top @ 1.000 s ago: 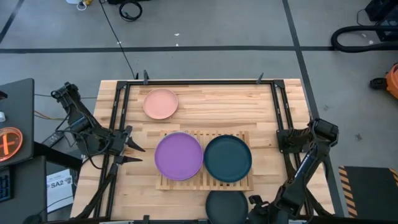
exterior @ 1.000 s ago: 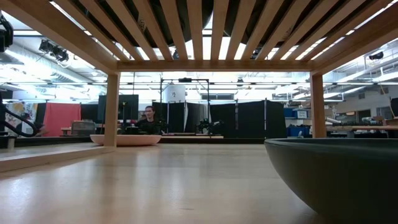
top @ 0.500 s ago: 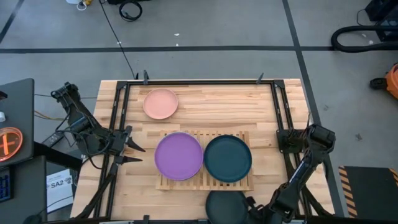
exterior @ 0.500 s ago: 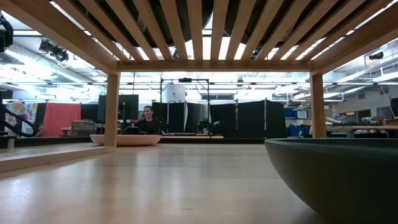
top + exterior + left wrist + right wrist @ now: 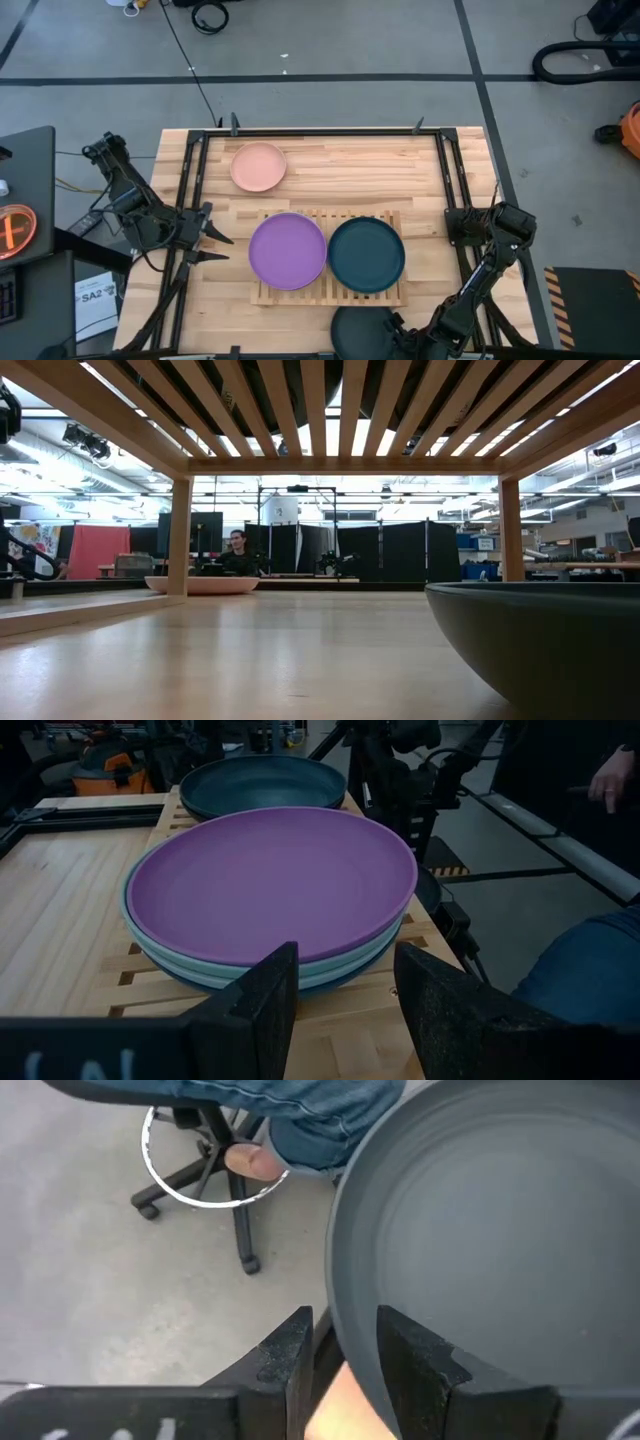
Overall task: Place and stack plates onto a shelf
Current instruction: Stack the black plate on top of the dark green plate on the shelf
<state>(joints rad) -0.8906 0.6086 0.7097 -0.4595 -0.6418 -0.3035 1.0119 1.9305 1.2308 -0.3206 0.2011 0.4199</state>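
High view, right claw part open at black plate at tabletop near edge, left claw apart beside shelf.

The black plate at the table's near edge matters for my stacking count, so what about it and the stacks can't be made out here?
- Round matte black plate: high view, cut off by the picture's bottom edge.
- Right gripper: whether it pinches the plate's rim, right wrist view, rim covers the contact.
- Stack under the round purple plate: left wrist view, only pale edges show; the count is unclear.
- Left gripper: waits beside the slatted wooden shelf.
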